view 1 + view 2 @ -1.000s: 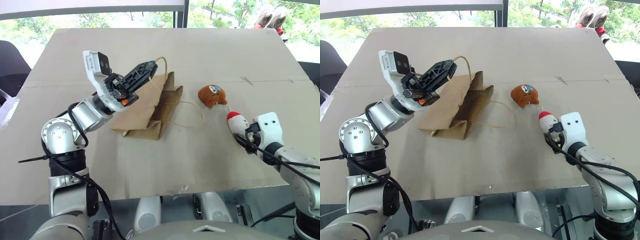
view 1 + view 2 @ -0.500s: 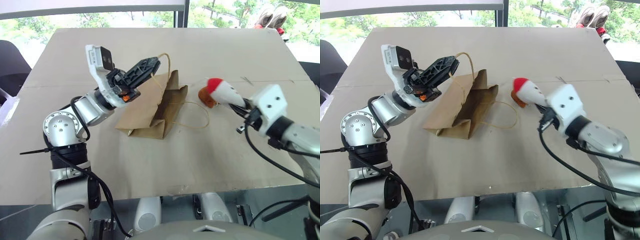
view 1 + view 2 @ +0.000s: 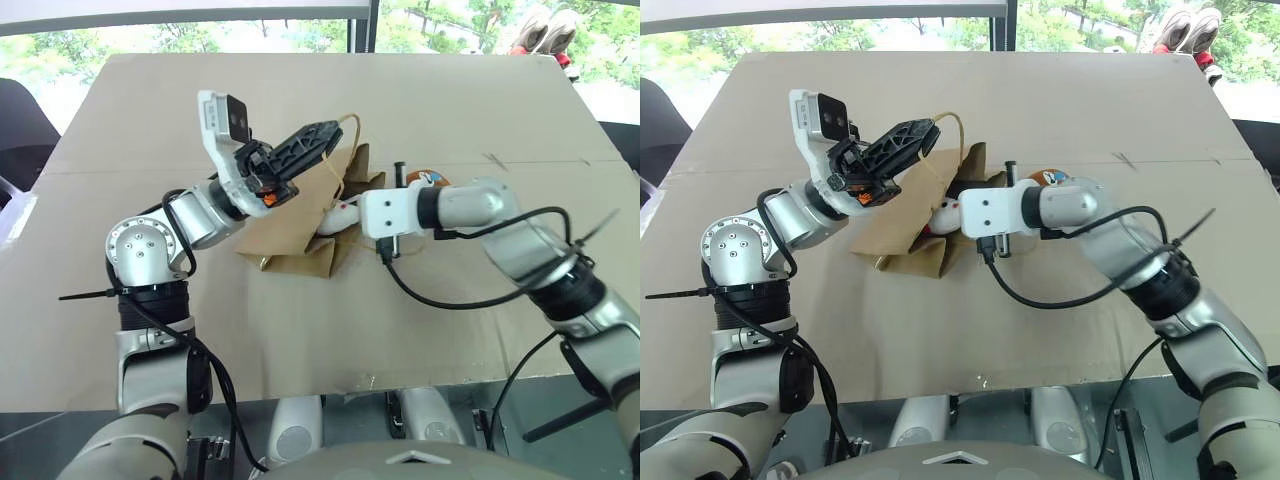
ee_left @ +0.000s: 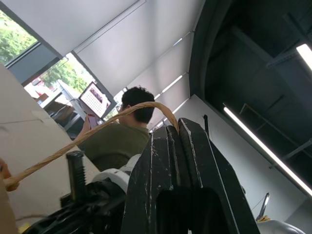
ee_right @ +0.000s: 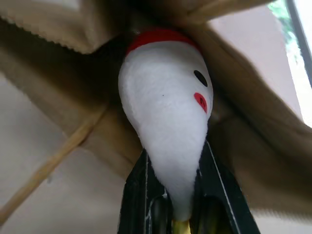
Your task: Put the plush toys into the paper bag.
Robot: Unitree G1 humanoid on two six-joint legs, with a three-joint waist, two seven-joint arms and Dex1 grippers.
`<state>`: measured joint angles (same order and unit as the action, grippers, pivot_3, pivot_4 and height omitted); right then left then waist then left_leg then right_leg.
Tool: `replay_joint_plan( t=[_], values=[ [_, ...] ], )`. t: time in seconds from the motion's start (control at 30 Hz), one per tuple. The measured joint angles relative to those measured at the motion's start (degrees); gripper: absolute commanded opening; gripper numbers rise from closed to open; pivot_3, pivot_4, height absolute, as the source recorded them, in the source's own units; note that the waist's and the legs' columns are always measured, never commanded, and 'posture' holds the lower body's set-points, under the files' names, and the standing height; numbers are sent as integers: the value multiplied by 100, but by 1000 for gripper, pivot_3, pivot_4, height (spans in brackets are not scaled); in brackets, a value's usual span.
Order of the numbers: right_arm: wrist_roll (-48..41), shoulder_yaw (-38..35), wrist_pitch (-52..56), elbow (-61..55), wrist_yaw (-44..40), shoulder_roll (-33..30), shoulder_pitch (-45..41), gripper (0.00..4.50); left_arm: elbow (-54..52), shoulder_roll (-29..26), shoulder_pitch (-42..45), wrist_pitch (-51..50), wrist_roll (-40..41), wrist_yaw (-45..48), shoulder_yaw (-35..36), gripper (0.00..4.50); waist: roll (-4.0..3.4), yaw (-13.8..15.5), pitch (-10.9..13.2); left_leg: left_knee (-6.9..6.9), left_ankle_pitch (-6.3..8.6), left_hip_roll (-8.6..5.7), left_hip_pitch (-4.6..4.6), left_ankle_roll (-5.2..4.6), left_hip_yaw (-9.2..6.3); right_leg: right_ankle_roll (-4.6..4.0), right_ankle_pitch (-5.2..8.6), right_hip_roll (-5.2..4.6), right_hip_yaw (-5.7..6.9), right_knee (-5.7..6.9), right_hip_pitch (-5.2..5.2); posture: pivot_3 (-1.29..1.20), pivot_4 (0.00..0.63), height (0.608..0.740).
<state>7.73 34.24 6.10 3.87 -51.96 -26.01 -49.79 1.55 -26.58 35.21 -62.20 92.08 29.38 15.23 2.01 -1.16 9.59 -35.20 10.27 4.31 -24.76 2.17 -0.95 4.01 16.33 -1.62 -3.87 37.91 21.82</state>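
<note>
The brown paper bag (image 3: 292, 228) lies on its side, mouth held up and open. My left gripper (image 3: 312, 138) is shut on one twisted handle (image 4: 97, 129) and holds it above the bag. My right gripper (image 5: 175, 163) is shut on the white plush toy (image 5: 165, 107), which has a red top. The toy's head sits just inside the bag's mouth (image 3: 943, 214). The orange-brown plush toy (image 3: 430, 178) lies on the table behind my right forearm, mostly hidden by it.
The table (image 3: 480, 110) is covered in tan cardboard, with its front edge near me. A black cable (image 3: 450, 300) loops from my right arm over the table. A person (image 4: 124, 139) sits in the background of the left wrist view. A dark chair (image 3: 20, 125) stands at the far left.
My right gripper has lifted the white toy from the table's right side, swung it left and turned it into the bag's mouth. My left gripper still holds the handle up.
</note>
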Motion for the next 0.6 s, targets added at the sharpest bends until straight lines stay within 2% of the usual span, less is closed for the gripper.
replay_joint_plan(
  t=[0.1, 0.17, 0.27, 0.33, 0.47, 0.53, 0.6],
  values=[
    [65, 85, -383, 505, -23, 337, 10, 2686, -192, -14, -130, 1, 57, -101, 24, 0, -1, 45, 2, 0, -1, 0, -4, 2, -4, 0, 0, -3, 7, 3, 0, 0, 150, 740],
    [48, -58, -345, 368, -31, 278, 131, 3489, -219, -30, -201, 12, 101, -145, 70, 0, -2, 65, 2, 0, -2, -2, -5, 4, -6, 0, 0, -6, 11, 2, -1, 0, 150, 740],
    [-205, -581, 124, -273, -143, -167, 560, 3489, -276, -120, -350, 61, 144, -224, 253, 0, -2, 87, 2, -1, -3, -5, -4, 5, -7, 0, 0, -11, 14, 3, -5, 0, 150, 740],
    [-629, -1183, 882, -943, -270, -550, 970, 3489, -355, -209, -523, 139, 146, -285, 423, 0, -3, 91, 2, -1, -2, -4, 1, 5, -7, 0, 0, -11, 14, 5, -8, 0, 150, 740],
    [-1581, -2237, 2419, -2040, -264, -776, 1323, 3489, -488, -205, -638, 290, 143, -385, 498, 0, -5, 29, 4, 0, -4, -2, 7, 6, -10, -2, 0, -5, 12, 9, -8, 0, 150, 740],
    [-1695, -2502, 2806, -2088, -107, -866, 1326, 3489, -529, -205, -653, 372, 142, -424, 506, 0, -5, 28, 4, -2, -4, -2, 9, 6, -9, -1, 0, -5, 11, 8, -10, 0, 150, 740],
    [-1404, -2527, 3034, -1534, 298, -948, 1243, 3489, -549, -192, -676, 440, 141, -433, 516, 0, -5, 34, 4, -9, -4, -4, 7, 6, -6, -1, 0, -6, 9, 5, -10, 0, 150, 740]
  ],
)
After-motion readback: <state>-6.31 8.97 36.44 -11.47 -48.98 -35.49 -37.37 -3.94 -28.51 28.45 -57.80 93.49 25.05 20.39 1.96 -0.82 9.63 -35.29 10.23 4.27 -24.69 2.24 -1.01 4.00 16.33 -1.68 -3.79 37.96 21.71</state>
